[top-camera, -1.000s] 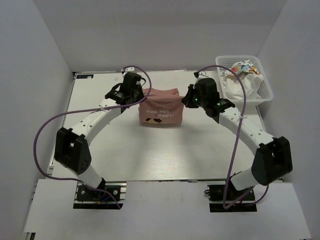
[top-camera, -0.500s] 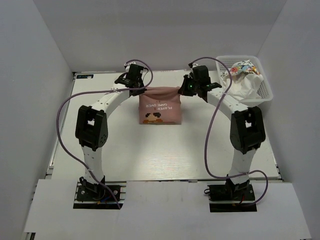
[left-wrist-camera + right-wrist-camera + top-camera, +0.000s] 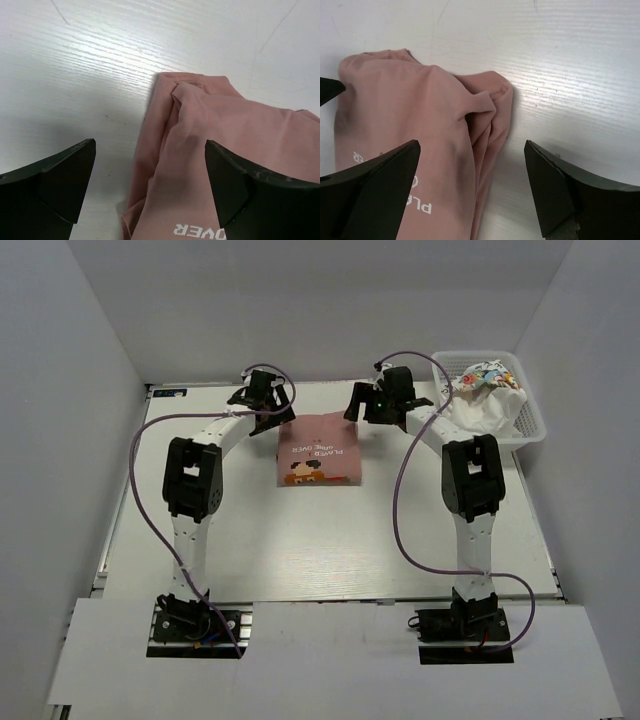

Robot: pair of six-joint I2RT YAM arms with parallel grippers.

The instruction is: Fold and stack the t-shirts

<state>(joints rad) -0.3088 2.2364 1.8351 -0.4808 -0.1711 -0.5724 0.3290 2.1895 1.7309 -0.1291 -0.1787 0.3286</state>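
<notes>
A dusty pink t-shirt (image 3: pixel 319 451) lies folded on the table, its chest print and white lettering facing up. My left gripper (image 3: pixel 268 400) hangs open above the shirt's far left corner (image 3: pixel 172 87), with the pink cloth lying loose under its spread jaws. My right gripper (image 3: pixel 372 405) is open over the far right corner (image 3: pixel 497 90), holding nothing. More t-shirts (image 3: pixel 480 390), white and one with a multicoloured print, are bundled in the basket.
A white plastic lattice basket (image 3: pixel 530 430) stands at the table's far right corner, close to the right arm. White walls enclose the table (image 3: pixel 300 540) on three sides. Purple cables loop off both arms.
Both grippers carried the pink shirt's top edge away from the arm bases, then opened and let it go. The shirt now lies flat and folded.
</notes>
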